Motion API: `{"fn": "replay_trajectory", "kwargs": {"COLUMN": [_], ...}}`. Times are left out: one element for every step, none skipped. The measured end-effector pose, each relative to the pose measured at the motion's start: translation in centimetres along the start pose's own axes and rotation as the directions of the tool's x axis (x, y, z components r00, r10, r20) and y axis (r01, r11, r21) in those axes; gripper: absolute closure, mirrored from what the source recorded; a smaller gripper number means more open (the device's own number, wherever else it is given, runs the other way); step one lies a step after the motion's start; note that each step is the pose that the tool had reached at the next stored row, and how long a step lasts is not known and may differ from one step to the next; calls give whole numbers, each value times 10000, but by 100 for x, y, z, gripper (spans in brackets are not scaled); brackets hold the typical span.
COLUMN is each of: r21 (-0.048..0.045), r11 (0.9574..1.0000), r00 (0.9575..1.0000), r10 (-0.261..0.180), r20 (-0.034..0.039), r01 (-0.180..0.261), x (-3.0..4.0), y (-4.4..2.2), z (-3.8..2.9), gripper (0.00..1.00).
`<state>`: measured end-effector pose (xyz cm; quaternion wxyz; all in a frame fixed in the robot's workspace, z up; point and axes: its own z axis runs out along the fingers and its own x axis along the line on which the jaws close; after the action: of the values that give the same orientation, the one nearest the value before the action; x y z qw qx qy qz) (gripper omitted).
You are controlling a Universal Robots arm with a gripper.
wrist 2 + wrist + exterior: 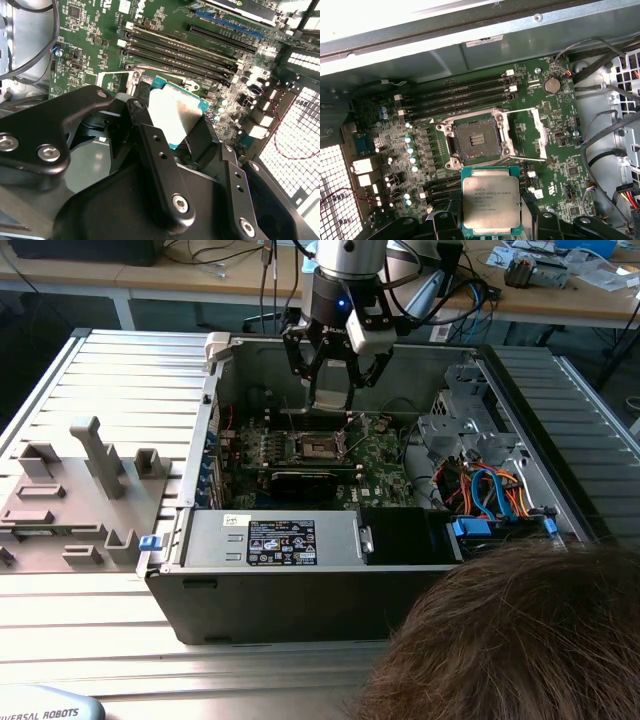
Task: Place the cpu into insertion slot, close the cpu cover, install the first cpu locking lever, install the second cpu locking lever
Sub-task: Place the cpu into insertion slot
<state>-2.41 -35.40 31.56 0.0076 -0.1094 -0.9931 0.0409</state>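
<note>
We see black end effector [330, 396] grasping flat square silver-grey cpu [491, 206] above dark square insertion slot [476, 141]; thin silver cpu cover [538, 131] flipped open.

The ribbed silver bench [100, 640] is carrying an open black computer case [300, 595], lying on its side near the middle; a grey fixture plate [60, 510] with upright holders is sitting toward the exterior view's left, just beside the case.
</note>
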Motion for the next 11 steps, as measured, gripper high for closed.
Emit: {"fn": "replay_trajectory", "kwargs": {"r21": [10, 17, 22, 33, 38, 44, 51, 56, 65, 71, 77], "r11": [10000, 10000, 10000, 10000, 10000, 10000, 10000, 10000, 10000, 9999, 9999], "r00": [10000, 10000, 10000, 10000, 10000, 10000, 10000, 10000, 10000, 10000, 10000], "r10": [11, 19, 24, 38, 43, 49, 57, 62, 70, 77, 84], "r20": [1, 2, 3, 5, 5, 6, 7, 8, 9, 10, 10], "r01": [-11, -19, -24, -38, -44, -49, -57, -62, -70, -77, -84], "x": [0, 0, 0, 0, 0, 0, 0, 0, 0, 0, 0], "y": [0, 0, 0, 0, 0, 1, 0, 0, 1, 1, 1], "z": [0, 0, 0, 0, 1, 1, 0, 1, 1, 1, 1], "gripper": [45, 45, 45, 45, 45, 45, 45, 45, 45, 45, 45]}}
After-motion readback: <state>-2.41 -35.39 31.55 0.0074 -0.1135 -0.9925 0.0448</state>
